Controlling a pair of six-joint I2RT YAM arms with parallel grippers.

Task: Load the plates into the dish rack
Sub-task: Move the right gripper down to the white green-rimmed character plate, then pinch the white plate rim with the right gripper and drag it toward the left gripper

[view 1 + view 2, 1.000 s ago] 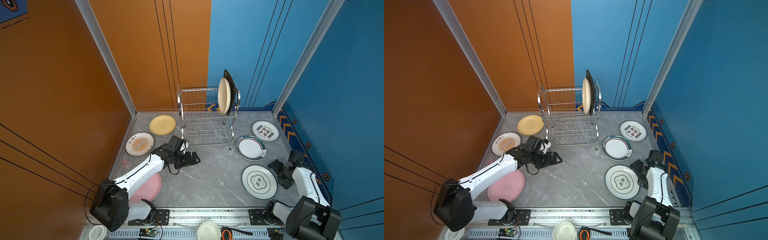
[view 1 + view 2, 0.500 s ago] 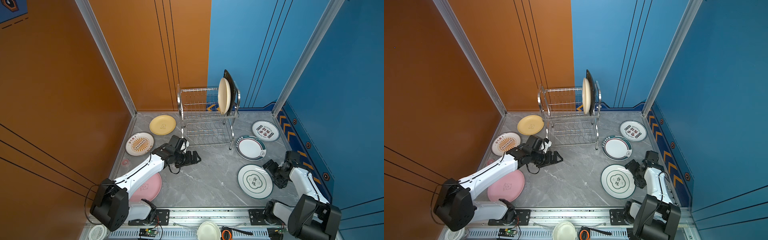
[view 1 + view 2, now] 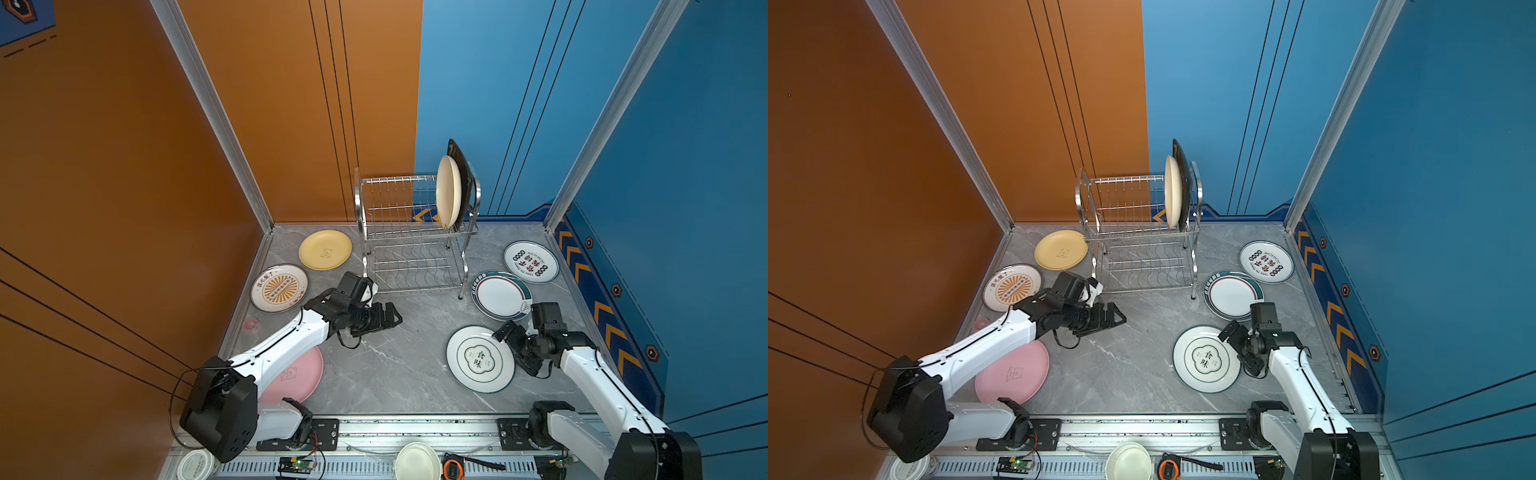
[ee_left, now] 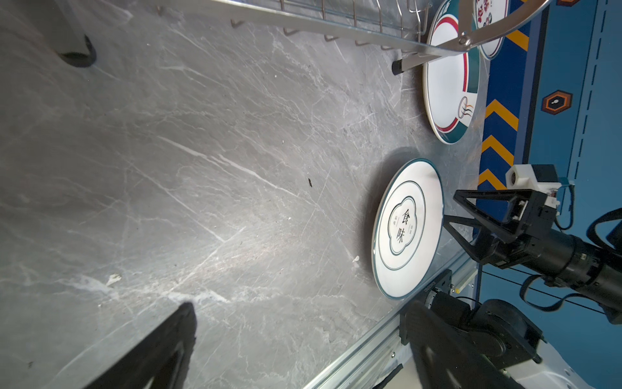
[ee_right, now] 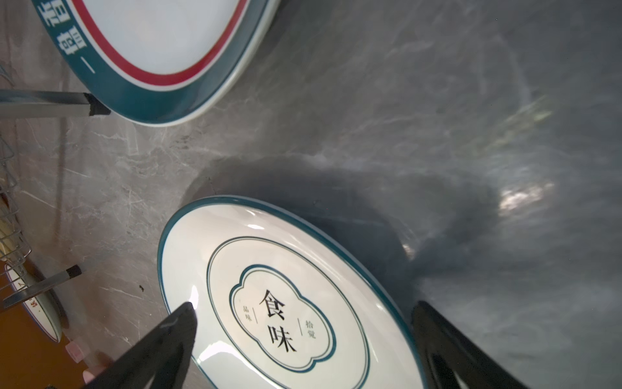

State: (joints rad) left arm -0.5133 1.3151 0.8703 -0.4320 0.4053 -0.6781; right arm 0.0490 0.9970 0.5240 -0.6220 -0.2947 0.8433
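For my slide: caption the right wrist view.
Open right hand at the rim of the white teal-ringed plate.

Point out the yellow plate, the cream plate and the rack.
yellow plate (image 3: pixel 325 249): in a top view, its centre.
cream plate (image 3: pixel 448 192): in a top view, its face.
rack (image 3: pixel 411 266): in a top view, bare lower tier.

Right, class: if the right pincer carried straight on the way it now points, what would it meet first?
Most likely the white plate with the teal rim and two dark characters: the open right pincer points at it from beside its rim. Whether it would slide over the rim or strike it is unclear.
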